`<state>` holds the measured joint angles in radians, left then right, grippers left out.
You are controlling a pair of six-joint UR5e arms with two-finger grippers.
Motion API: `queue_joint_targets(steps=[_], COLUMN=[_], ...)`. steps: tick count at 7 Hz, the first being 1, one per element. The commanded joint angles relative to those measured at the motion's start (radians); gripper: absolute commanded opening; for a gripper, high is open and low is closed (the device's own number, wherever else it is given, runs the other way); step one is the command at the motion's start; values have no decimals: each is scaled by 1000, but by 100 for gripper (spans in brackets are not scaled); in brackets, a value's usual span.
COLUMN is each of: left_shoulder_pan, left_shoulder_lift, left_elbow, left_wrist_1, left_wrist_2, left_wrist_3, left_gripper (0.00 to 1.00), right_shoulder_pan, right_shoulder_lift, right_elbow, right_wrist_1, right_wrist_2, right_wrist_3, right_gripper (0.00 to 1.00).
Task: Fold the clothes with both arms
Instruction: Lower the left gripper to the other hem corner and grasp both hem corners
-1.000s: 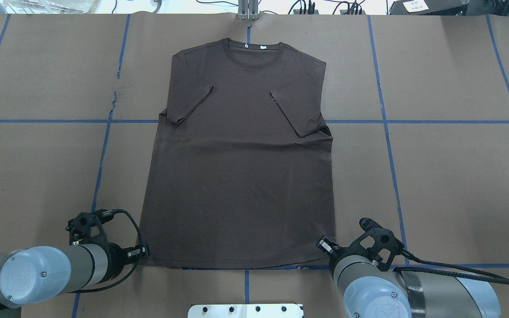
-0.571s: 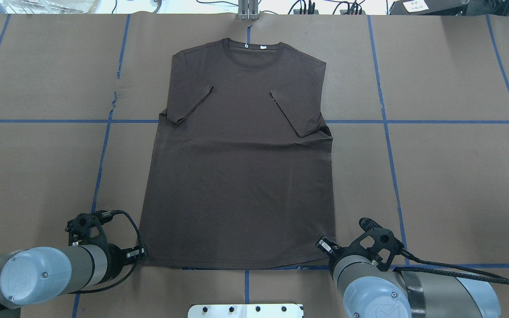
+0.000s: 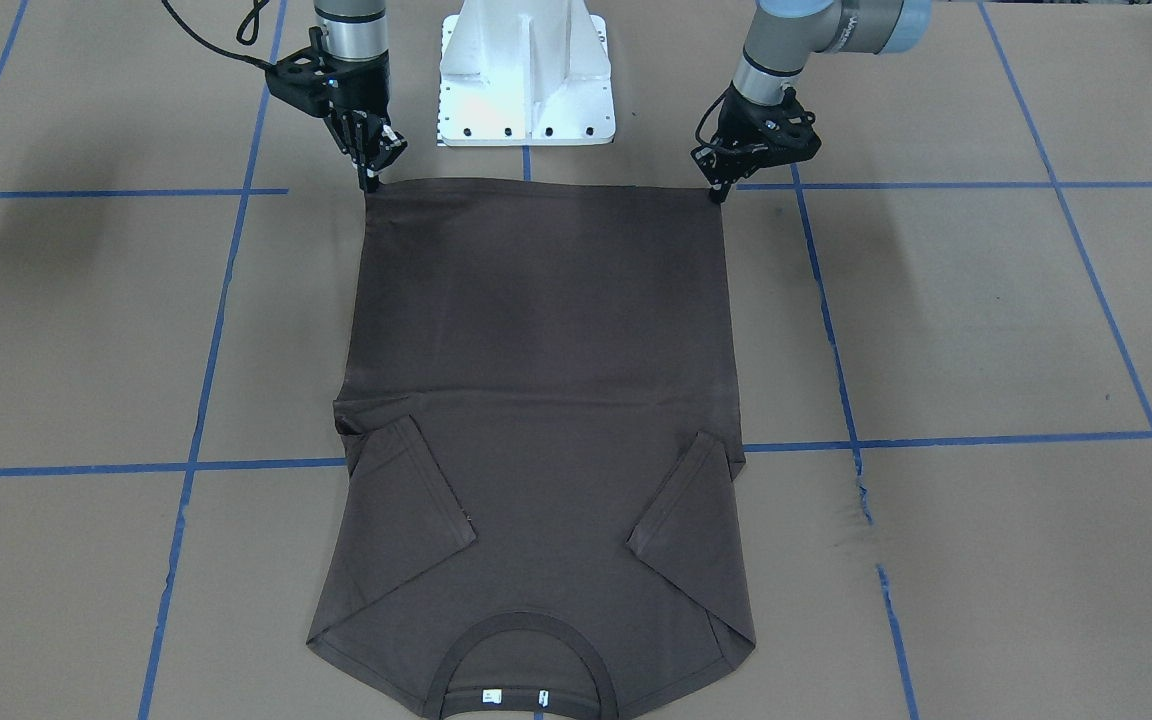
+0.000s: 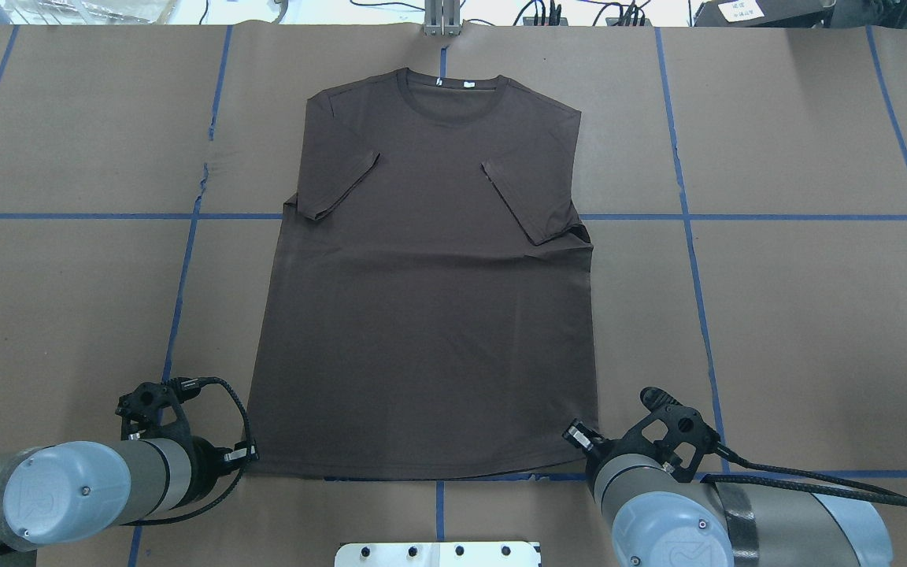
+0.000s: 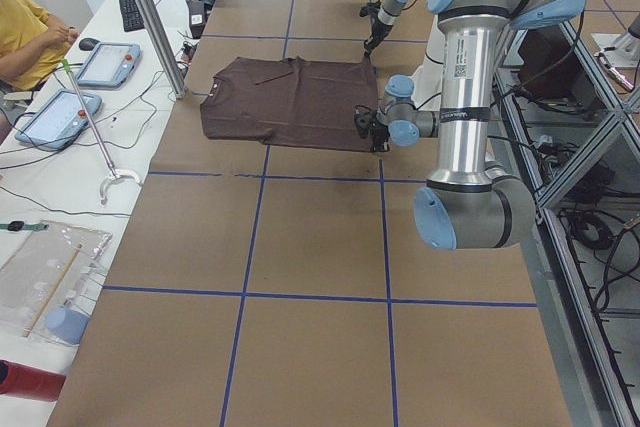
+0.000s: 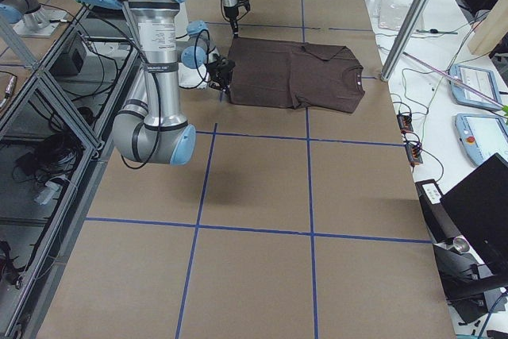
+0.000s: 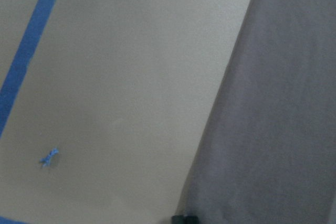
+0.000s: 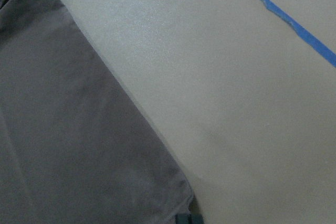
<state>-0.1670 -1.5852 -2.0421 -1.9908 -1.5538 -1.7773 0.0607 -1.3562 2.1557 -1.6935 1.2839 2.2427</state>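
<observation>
The dark brown T-shirt (image 4: 430, 315) lies flat on the brown table, collar at the far edge and both sleeves folded inward over the chest. It also shows in the front view (image 3: 536, 350). My left gripper (image 4: 253, 454) is at the hem's near left corner, fingers together on the cloth edge; it is on the right in the front view (image 3: 714, 192). My right gripper (image 4: 575, 433) is at the hem's near right corner (image 3: 372, 182), also pinched on it. Each wrist view shows mostly the shirt's edge and the table, the closed tips barely in view at the bottom.
The white pedestal base (image 3: 526, 70) stands just behind the hem, between the arms. Blue tape lines (image 4: 186, 260) cross the brown paper table. A metal post (image 4: 442, 16) stands at the far edge above the collar. A white desk runs along the table's far side.
My left gripper has shifted slightly left and toward the robot at the hem corner. The right arm and the shirt look unchanged.
</observation>
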Motion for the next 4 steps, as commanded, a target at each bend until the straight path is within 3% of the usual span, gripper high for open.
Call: queue_joint_targets(steps=[1, 3, 4], left_shoulder_pan=[17, 15, 20], left_shoulder_lift=[-9, 26, 33], left_elbow=[-48, -221, -292], left_wrist_1=[13, 45, 67], left_wrist_2=[-38, -98, -141], left_wrist_3=[-43, -181, -292], left_gripper=[0, 0, 0], right_shoulder_pan=[-1, -66, -88], right_shoulder_lift=[-12, -14, -18], right_elbow=[28, 163, 197], right_wrist_1=[-5, -185, -211], right_wrist_2=[-2, 0, 5], right_wrist_3=[1, 2, 3], right_gripper=[0, 0, 0])
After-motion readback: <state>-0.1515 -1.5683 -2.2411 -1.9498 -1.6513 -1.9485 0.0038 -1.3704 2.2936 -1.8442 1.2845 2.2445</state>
